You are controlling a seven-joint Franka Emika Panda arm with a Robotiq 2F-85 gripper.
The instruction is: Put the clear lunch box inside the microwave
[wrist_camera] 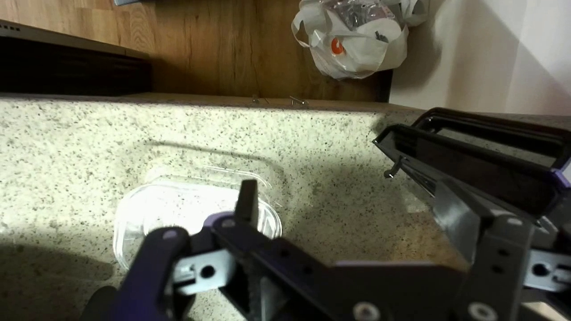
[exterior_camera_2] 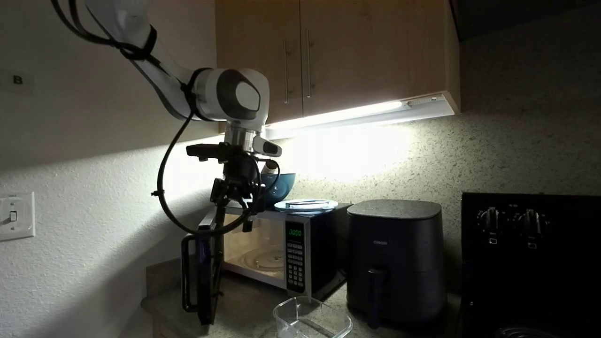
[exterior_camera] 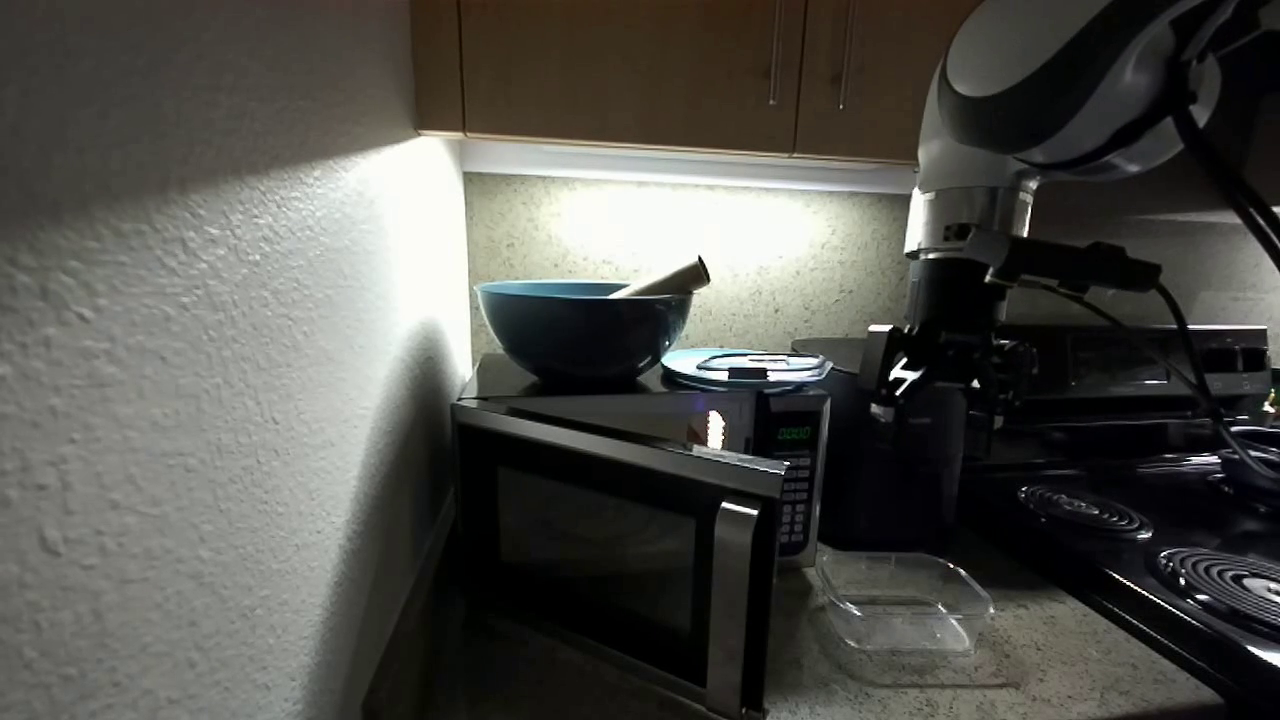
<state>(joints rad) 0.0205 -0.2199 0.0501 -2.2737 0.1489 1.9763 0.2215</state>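
Observation:
The clear lunch box [exterior_camera: 905, 605] stands on the counter in front of the microwave's right side. It also shows in an exterior view [exterior_camera_2: 313, 320], cut by the bottom edge, and at left in the wrist view [wrist_camera: 187, 205], partly behind a finger. The microwave [exterior_camera_2: 296, 258] has its door [exterior_camera: 600, 560] swung open; the glass turntable [exterior_camera_2: 265, 259] shows inside. The door also shows at right in the wrist view [wrist_camera: 473, 165]. My gripper [wrist_camera: 354, 209] is open and empty, pointing down above the counter. It shows in both exterior views [exterior_camera: 940, 395] [exterior_camera_2: 234, 219], higher than the lunch box.
A large blue bowl [exterior_camera: 585, 330] with a tube in it and a light-blue round dish with a lid [exterior_camera: 745, 370] sit on the microwave. A black appliance [exterior_camera_2: 396, 263] stands beside it. A stove [exterior_camera: 1100, 510] is at right. Cabinets [exterior_camera: 630, 70] hang above. A wall [exterior_camera: 250, 350] borders the left.

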